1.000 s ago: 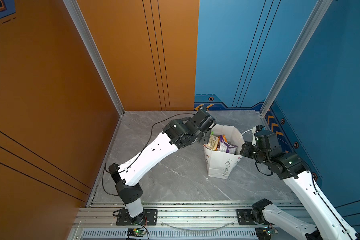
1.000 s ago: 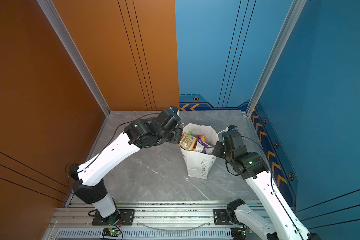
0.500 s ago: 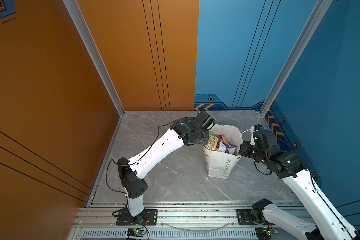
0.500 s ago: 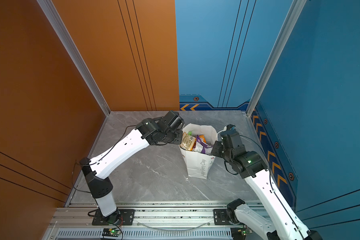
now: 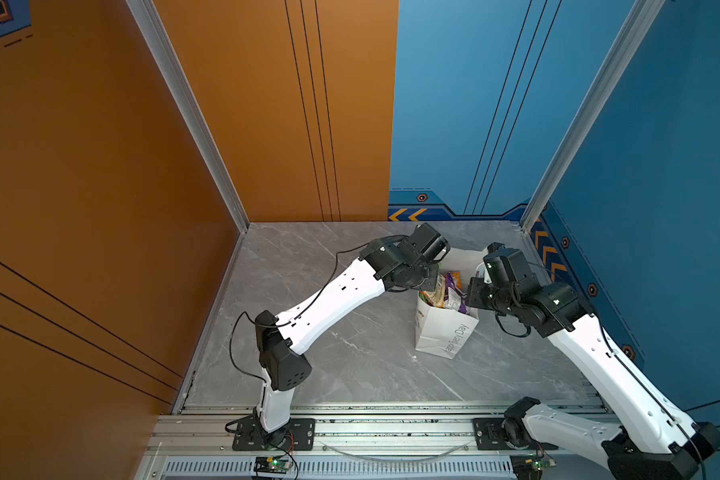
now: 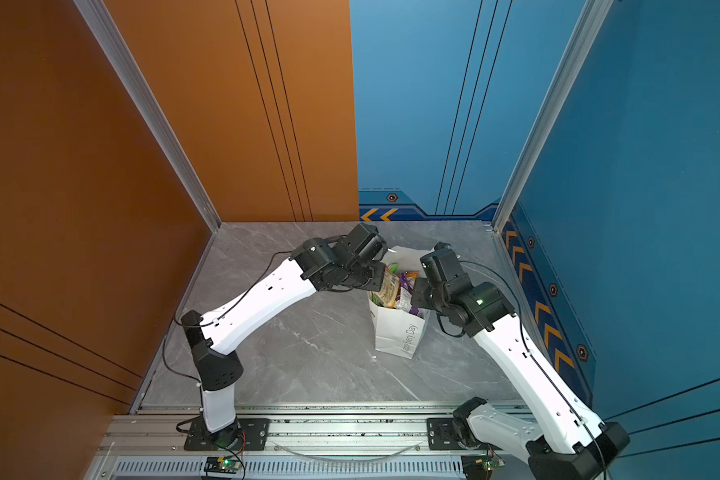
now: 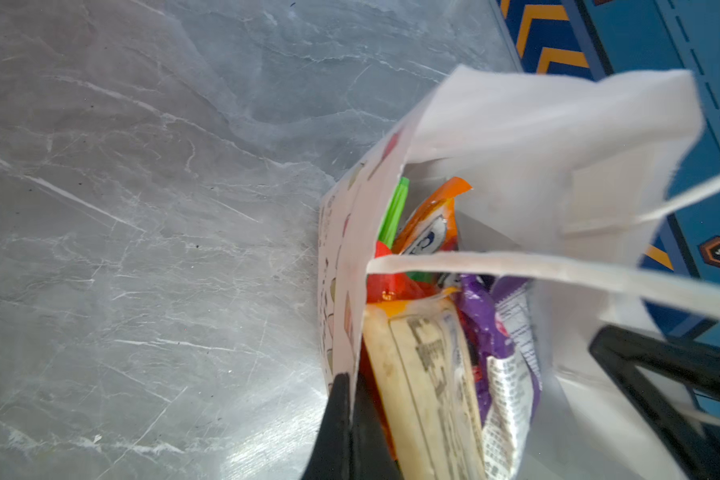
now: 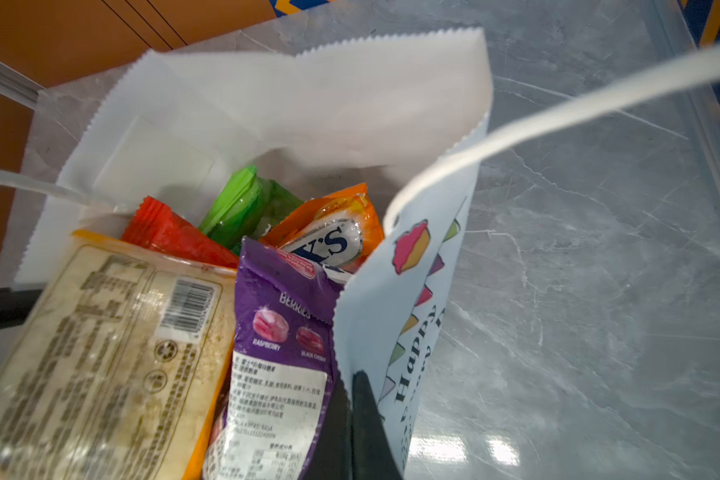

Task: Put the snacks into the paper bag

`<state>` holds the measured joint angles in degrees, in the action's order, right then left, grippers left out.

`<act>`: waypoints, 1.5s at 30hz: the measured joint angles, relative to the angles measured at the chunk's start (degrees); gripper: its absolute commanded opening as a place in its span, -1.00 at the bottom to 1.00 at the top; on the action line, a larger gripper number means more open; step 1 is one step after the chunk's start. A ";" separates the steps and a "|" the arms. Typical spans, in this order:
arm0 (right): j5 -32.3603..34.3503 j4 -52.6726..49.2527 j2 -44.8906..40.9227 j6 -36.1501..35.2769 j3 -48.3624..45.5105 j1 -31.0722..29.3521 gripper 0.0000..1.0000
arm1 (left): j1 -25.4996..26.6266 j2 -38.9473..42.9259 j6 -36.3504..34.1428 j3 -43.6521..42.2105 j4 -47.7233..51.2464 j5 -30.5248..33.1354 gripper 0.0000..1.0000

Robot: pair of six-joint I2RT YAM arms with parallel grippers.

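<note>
Pinching both sides now: the left end effector (image 7: 344, 419) is closed tight on one wall of the paper bag (image 5: 445, 332), a finger on either side of the paper. The right end effector (image 8: 352, 419) is clamped the same way on the opposite, printed wall. The bag stands on the grey surface (image 5: 350, 361) between the two arms, mouth open. The snacks sit inside it, packed high: a pale barcode packet (image 8: 113, 340) and a purple packet (image 8: 283, 316) poke past the rim. An orange candy bag (image 8: 341, 220), a green packet (image 8: 242, 203) and a red packet (image 8: 167, 232) lie deeper in. The danger, I'd say, is thin paper held by two small pinches. Pull apart or lift unevenly and the rim could tear or slip free, tipping the bag and spilling those tall packets. The cord handle (image 8: 558, 116) crossing above the mouth could also snag a finger.
</note>
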<state>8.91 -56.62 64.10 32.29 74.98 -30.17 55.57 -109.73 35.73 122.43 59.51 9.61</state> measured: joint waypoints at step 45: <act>19.34 -10.73 -0.35 -1.40 8.44 -4.61 0.43 | 1.14 13.97 7.69 -24.72 -18.21 3.37 -1.00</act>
<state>28.25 -67.35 63.75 30.89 83.42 -34.79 56.71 -95.77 43.42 97.71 41.30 12.97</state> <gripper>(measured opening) 0.714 0.045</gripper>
